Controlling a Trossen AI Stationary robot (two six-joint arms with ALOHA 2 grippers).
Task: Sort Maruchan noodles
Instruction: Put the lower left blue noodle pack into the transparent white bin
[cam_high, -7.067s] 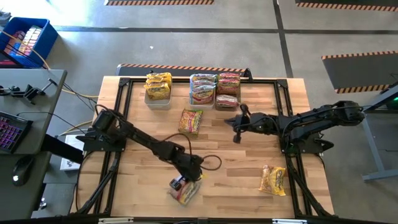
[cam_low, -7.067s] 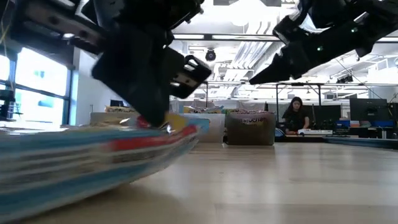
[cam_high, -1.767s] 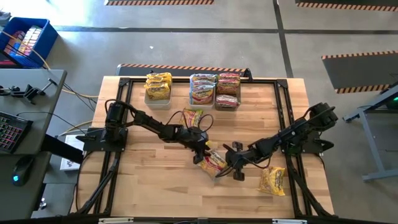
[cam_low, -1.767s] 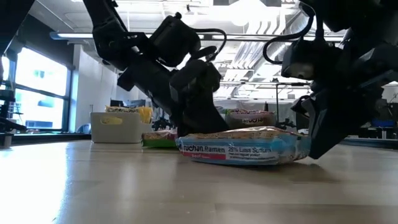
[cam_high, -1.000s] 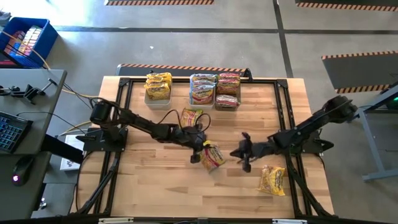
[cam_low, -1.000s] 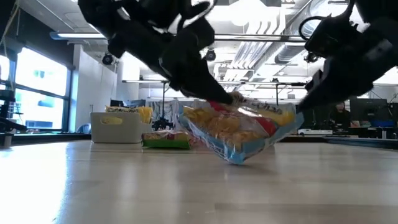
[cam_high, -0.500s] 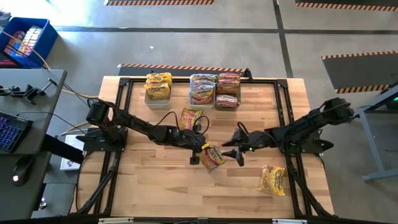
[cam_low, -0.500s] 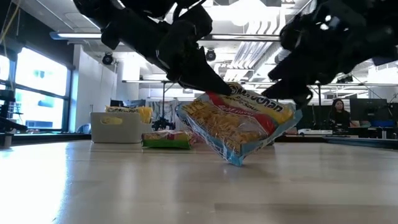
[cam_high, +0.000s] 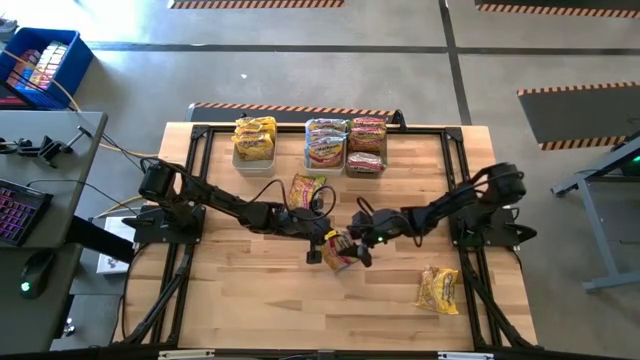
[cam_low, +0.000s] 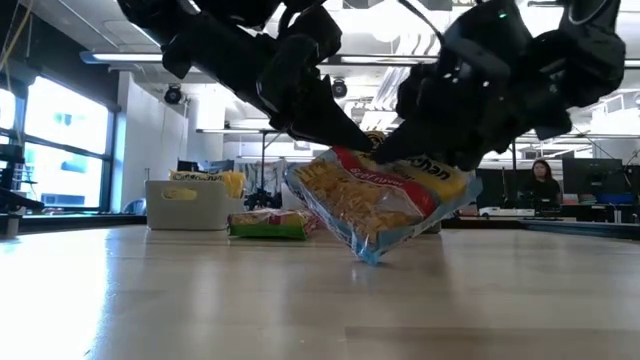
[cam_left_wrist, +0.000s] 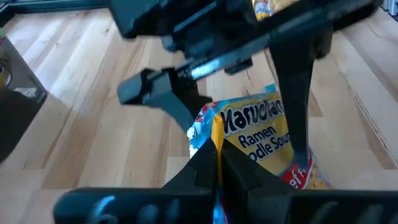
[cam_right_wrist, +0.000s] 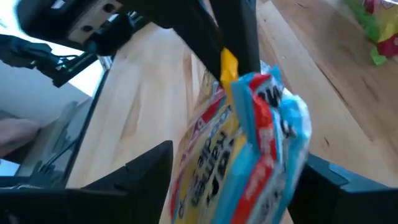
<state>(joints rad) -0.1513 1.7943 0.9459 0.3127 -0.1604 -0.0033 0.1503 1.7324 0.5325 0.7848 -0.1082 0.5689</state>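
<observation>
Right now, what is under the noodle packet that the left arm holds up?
Under the noodle packet there is only bare wooden table; its lowest corner hangs just above the wood or touches it, which cannot be told. The left gripper covers the packet's top edge.

Bright ceiling lights, window glare in low view; wrist views blurred.

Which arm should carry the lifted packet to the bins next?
Probably right: the right hand is open around the yellow-and-blue crinkly ramen packet that the left hand pinches mid-table, ready for a handover.
</observation>
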